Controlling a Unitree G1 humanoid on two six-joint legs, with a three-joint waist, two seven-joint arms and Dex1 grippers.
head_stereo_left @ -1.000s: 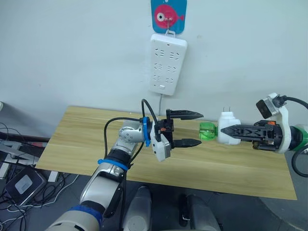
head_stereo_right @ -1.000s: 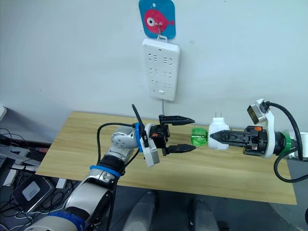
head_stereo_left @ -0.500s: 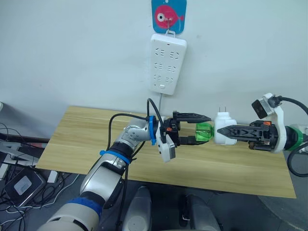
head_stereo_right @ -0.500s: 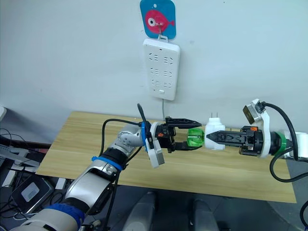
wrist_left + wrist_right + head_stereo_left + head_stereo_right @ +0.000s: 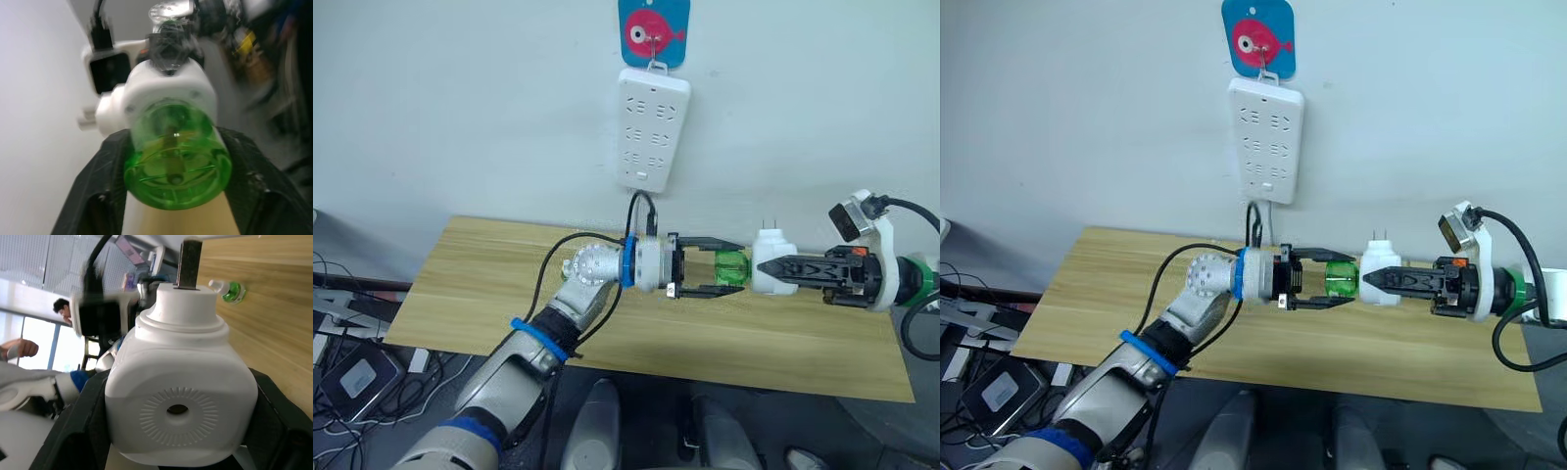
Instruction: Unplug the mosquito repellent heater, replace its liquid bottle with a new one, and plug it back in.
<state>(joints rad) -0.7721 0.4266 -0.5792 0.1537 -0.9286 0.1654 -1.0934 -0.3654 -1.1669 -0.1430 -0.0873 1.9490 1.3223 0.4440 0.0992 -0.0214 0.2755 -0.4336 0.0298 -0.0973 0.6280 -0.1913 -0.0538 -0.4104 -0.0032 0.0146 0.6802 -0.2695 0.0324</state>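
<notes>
With the heater (image 5: 771,264) unplugged and pinched in the right pincer (image 5: 781,266) above the table (image 5: 489,284), the left pincer (image 5: 729,277) seemingly clamps its bottle (image 5: 732,269); unscrewing, swapping and replugging remain.

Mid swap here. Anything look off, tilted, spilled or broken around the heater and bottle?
Nothing stands out. The right gripper holds the mosquito repellent heater level above the table, the green liquid bottle sits straight in it between the left gripper's fingers, and no spill shows. The capped new bottle lies on the table.
</notes>
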